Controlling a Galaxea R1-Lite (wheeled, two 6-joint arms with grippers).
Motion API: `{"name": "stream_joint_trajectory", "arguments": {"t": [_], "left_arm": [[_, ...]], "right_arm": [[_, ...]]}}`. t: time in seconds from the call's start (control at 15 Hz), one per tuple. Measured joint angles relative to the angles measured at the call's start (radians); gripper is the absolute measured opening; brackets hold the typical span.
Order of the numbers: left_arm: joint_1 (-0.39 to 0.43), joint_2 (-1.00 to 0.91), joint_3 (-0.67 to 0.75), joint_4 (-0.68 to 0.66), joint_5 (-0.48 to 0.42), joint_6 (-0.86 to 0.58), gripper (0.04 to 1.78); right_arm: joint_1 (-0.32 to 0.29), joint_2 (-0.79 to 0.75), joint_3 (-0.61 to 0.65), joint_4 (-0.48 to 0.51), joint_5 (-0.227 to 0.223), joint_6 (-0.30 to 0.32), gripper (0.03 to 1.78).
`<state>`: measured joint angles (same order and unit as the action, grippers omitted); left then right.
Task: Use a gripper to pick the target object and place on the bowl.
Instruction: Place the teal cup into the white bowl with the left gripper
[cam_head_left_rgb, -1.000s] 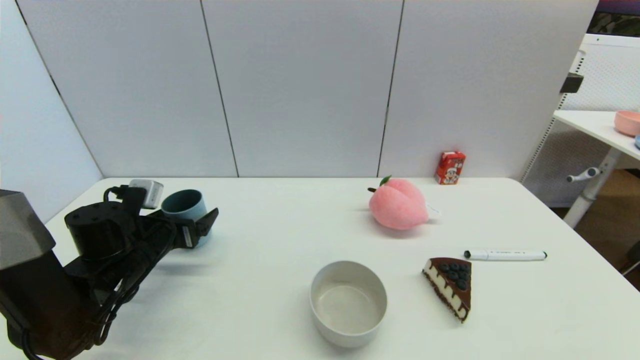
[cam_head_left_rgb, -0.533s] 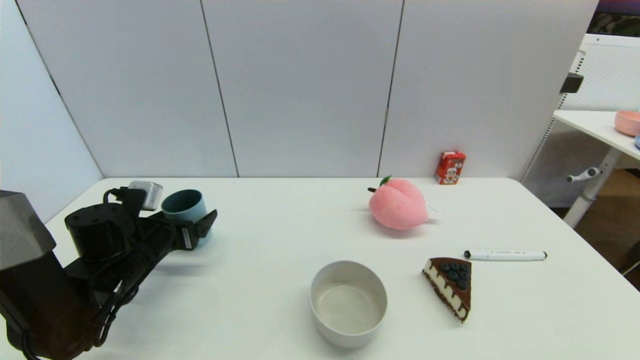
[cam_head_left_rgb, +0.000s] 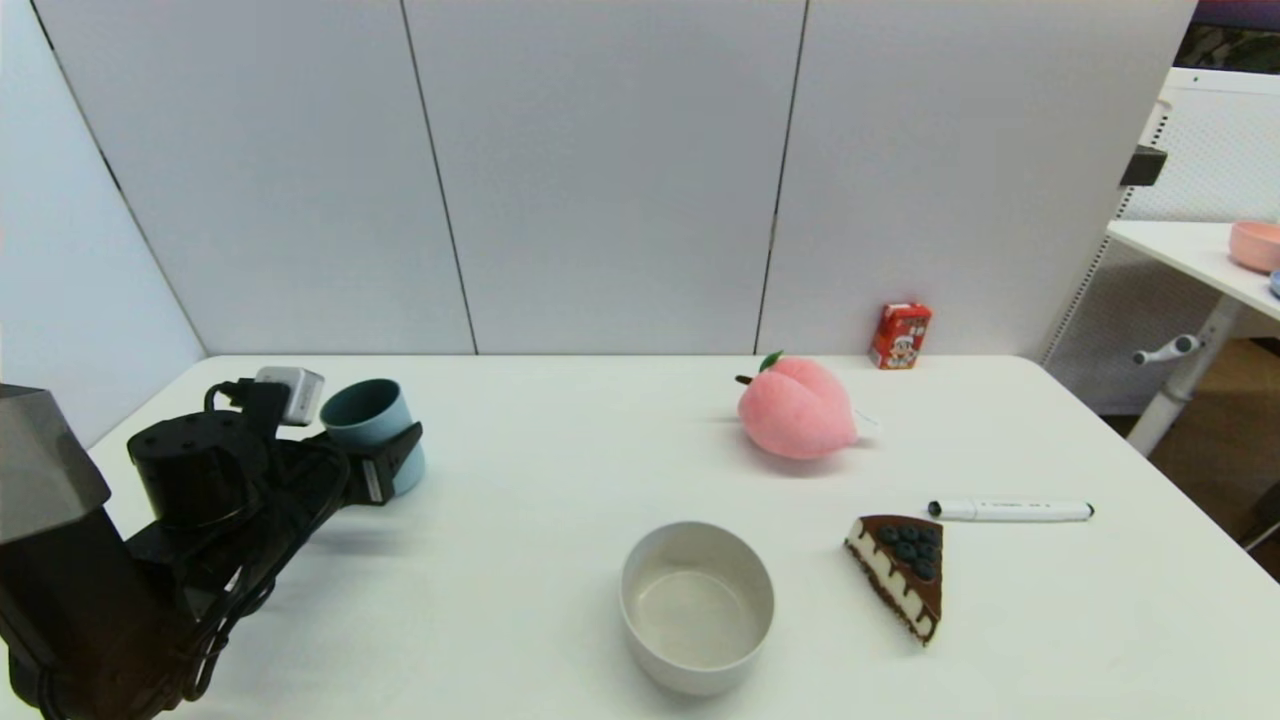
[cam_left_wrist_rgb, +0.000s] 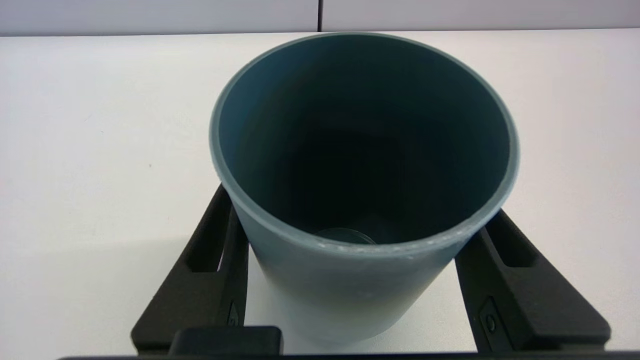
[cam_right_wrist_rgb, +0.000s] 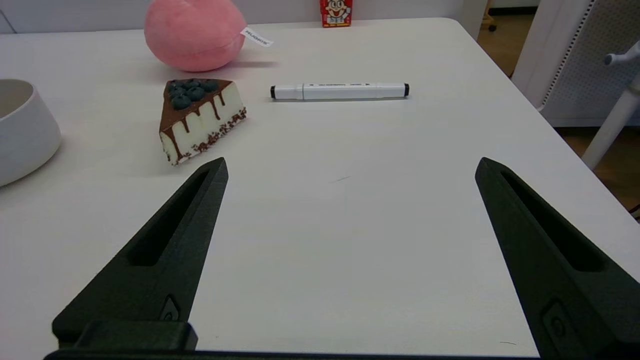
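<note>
**A:** Between the left gripper's (cam_head_left_rgb: 385, 462) jaws: the cup (cam_head_left_rgb: 372, 428). Upright on the table (cam_head_left_rgb: 560, 470), at its far left. One finger (cam_head_left_rgb: 398, 462) sits flat on the cup's near side in the head view; the other is hidden behind it.

**B:** Is it a firm grip?

**A:** The left wrist view has the left gripper (cam_left_wrist_rgb: 360, 280) with a finger (cam_left_wrist_rgb: 200, 280) on each side of the cup (cam_left_wrist_rgb: 350, 280), both against the wall low down. The jaws are pinching the cup. Rim level, dark teal inside, base looks to be on the table (cam_left_wrist_rgb: 90, 150).

**B:** Bowl?

**A:** The bowl (cam_head_left_rgb: 697, 606) is well apart from those jaws, out past the cup toward the table's middle and nearer the robot. Upright, nothing in it.

**B:** Right gripper?

**A:** Right gripper (cam_right_wrist_rgb: 350, 245) isn't in the head view. In its own view the jaws are spread wide over bare table (cam_right_wrist_rgb: 350, 210), nothing between them. Ahead of the jaws: a cake slice (cam_right_wrist_rgb: 197, 117) and a marker (cam_right_wrist_rgb: 340, 91) lying flat, the plush peach (cam_right_wrist_rgb: 195, 32) and a small red carton (cam_right_wrist_rgb: 336, 12) beyond those. The bowl's edge (cam_right_wrist_rgb: 25, 130) shows off to one side of the jaws.

**B:** Any clutter near the left jaws?

**A:** Only the cup is there. Peach (cam_head_left_rgb: 797, 410), cake (cam_head_left_rgb: 903, 570), marker (cam_head_left_rgb: 1010, 510) and carton (cam_head_left_rgb: 900, 336) all lie well apart from them, across the table.
</note>
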<state>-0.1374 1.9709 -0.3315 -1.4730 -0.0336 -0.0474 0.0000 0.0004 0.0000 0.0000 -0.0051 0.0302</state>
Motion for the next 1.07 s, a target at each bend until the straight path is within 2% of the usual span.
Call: {"name": "stream_joint_trajectory", "arguments": {"t": [0.4,0.53,0.73,1.07], "left_arm": [[-0.001,-0.059,-0.043,0.036,-0.007,0.002,1.13],[-0.029,-0.099,-0.066,0.08,-0.015,0.008,1.13],[-0.126,-0.147,-0.112,0.16,-0.025,0.011,1.13],[-0.365,-0.206,-0.289,0.399,-0.026,0.031,1.13]], "right_arm": [[0.0,0.0,0.0,0.0,0.0,0.0,1.71],[0.0,0.0,0.0,0.0,0.0,0.0,1.71],[0.0,0.0,0.0,0.0,0.0,0.0,1.71],[0.0,0.0,0.0,0.0,0.0,0.0,1.71]]}}
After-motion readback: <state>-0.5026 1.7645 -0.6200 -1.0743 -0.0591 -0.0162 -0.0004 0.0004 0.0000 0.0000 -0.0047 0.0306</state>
